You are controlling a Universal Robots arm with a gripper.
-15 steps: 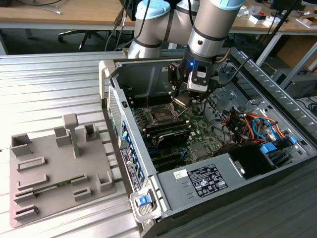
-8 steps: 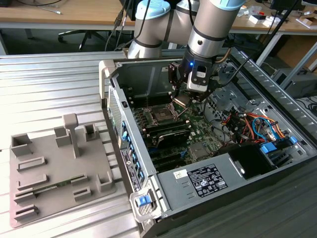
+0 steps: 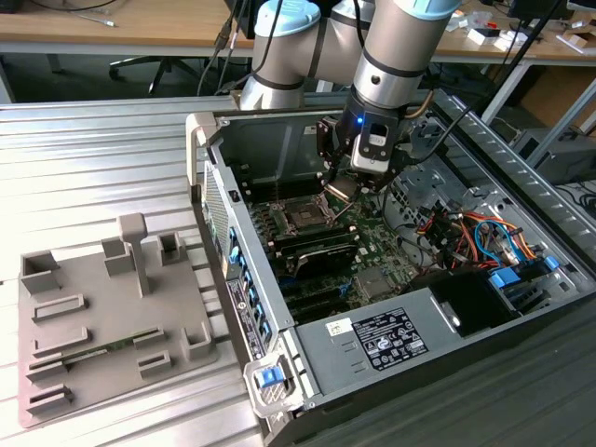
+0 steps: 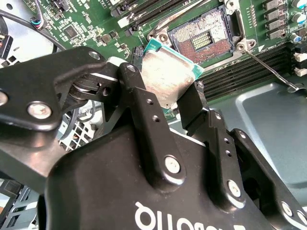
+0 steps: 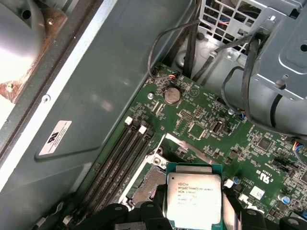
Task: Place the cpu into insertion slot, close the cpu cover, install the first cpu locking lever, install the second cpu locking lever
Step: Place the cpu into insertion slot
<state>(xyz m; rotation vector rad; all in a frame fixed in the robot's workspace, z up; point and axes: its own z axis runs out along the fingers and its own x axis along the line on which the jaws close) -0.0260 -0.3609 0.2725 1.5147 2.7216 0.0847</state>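
My gripper (image 3: 341, 189) hangs inside the open computer case, shut on the cpu (image 4: 168, 76), a thin square chip with a grey metal top and green rim. One black finger (image 4: 144, 110) presses on each of two opposite edges. The cpu (image 5: 193, 199) hovers tilted, just above and beside the open insertion slot (image 4: 204, 40), whose gold pin field is bare. In the exterior view the insertion slot (image 3: 305, 217) lies just toward that view's left of the gripper. The silver cpu cover (image 5: 184, 147) stands swung up at the socket's edge. A thin wire locking lever (image 4: 268, 67) lies released beside the socket.
Black memory slots (image 5: 120, 158) run alongside the socket. Cable bundles (image 3: 466, 233) and a metal drive cage (image 5: 283, 52) crowd the case's far side, and the power supply (image 3: 391, 340) sits at its near end. A grey fixture plate (image 3: 102, 317) lies on the table at the exterior view's left.
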